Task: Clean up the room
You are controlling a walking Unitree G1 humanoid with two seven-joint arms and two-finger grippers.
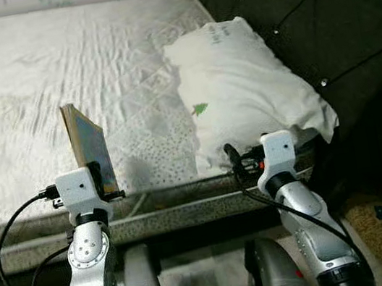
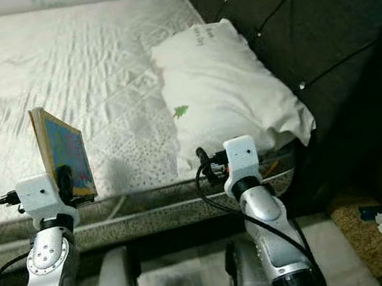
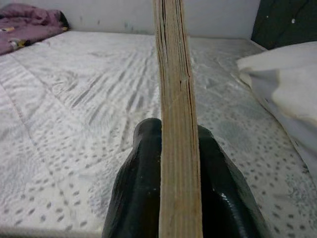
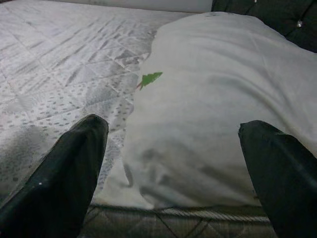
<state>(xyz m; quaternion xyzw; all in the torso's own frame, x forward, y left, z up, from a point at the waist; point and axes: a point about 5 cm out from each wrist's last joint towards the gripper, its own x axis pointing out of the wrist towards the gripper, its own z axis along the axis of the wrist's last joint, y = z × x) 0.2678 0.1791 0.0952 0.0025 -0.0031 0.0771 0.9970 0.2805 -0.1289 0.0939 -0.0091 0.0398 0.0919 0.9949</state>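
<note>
The left hand (image 3: 181, 198) grips a book (image 1: 90, 147) upright over the bed (image 1: 35, 88); the right hand (image 4: 178, 173) gapes open before the pillow (image 1: 240, 83).

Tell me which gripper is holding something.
The left gripper, shut on an upright book over the mattress edge; the right gripper is open before the pillow.

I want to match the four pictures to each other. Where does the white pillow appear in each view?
Left eye view: pillow right of centre, against the dark headboard.
Right eye view: pillow at centre, same headboard beside it.
Left wrist view: pillow at the right edge, past the held book.
Right wrist view: pillow ahead of the open right claw.
Shared landmark: the green tree mark, in all but the left wrist view.
</note>
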